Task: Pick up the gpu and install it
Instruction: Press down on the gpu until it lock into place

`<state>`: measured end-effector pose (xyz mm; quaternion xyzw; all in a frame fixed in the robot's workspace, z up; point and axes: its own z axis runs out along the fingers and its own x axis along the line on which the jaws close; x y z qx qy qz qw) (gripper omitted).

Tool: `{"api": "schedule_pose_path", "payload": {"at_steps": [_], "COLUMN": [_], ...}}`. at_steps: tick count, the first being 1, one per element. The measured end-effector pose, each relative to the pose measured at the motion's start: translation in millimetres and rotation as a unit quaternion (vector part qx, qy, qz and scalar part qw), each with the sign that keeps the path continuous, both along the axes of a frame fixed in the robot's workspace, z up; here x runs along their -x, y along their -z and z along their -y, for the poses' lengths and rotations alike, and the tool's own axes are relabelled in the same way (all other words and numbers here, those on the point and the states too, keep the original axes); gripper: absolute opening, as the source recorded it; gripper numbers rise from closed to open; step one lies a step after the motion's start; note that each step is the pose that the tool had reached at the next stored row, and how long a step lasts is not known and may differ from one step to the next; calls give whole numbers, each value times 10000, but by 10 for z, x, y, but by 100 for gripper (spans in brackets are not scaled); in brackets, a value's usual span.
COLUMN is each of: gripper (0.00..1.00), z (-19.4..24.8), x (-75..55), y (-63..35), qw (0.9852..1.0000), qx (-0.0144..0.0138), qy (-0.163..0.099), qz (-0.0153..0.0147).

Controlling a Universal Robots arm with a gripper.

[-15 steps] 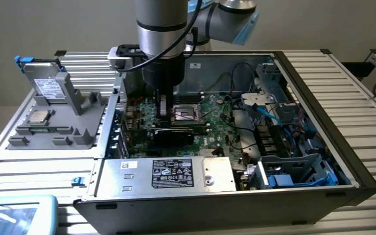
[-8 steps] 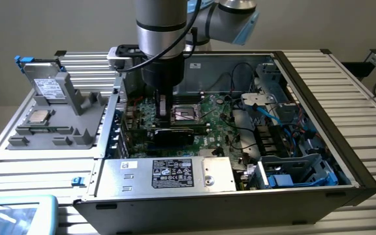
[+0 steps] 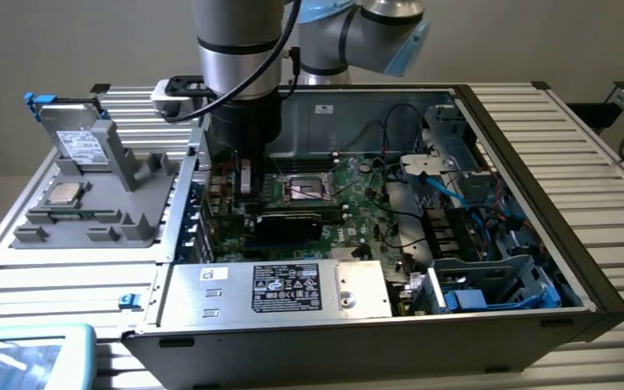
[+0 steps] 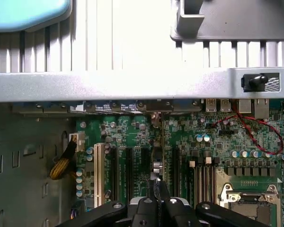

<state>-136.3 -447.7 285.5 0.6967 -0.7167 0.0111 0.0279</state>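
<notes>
Slatted aluminium bench (image 3: 572,154) with an opened PC tower case (image 3: 529,268).
Over the green motherboard (image 4: 132,142), closed gripper (image 4: 157,189) clamps the gpu (image 4: 156,156) edge-on above the expansion slots; power supply (image 3: 279,291) label unreadable.

The arm (image 3: 238,49) is a thick silver-grey tube with a black band, ending in a black cylindrical wrist section, and its rounded joints (image 3: 383,28) carry light blue caps. A black cable (image 3: 274,61) runs down alongside it. The gripper (image 4: 157,188) is black, with silver screws on its linkages.
</notes>
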Motion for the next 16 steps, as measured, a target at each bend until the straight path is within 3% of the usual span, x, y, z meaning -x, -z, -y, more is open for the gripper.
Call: {"api": "schedule_pose_path", "payload": {"at_steps": [16], "gripper": [12], "z": [-61], "x": [93], "y": [61], "qw": [10000], "qx": [-11], "qy": [0], "qz": [0]}}
